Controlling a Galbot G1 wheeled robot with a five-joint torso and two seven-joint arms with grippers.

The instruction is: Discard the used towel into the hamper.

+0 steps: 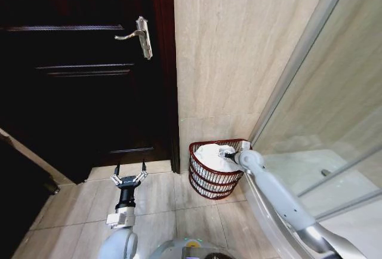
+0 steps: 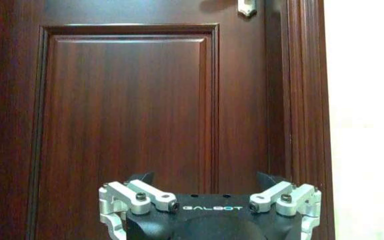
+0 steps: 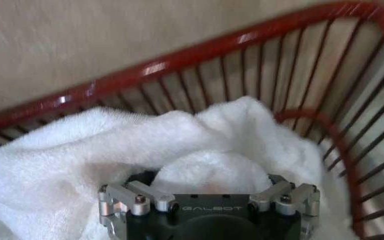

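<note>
The hamper (image 1: 210,185) is a small round red-brown wire basket on the floor in the corner between the tiled wall and the glass shower screen. A white towel (image 1: 209,156) lies bunched inside it. My right gripper (image 1: 229,154) reaches into the hamper from the right. In the right wrist view the right gripper (image 3: 209,175) stands open, pressed into the towel (image 3: 105,145), which bulges between its fingers below the hamper's rim (image 3: 178,54). My left gripper (image 1: 129,176) hangs open and holds nothing, low in front of the door; the left wrist view shows the left gripper (image 2: 205,178) facing the door panel.
A dark wooden door (image 1: 77,92) with a metal lever handle (image 1: 138,36) fills the left. A beige tiled wall (image 1: 233,50) stands behind the hamper. The glass shower screen (image 1: 322,92) and its curved base close off the right. Bare floor tiles (image 1: 161,202) lie between the arms.
</note>
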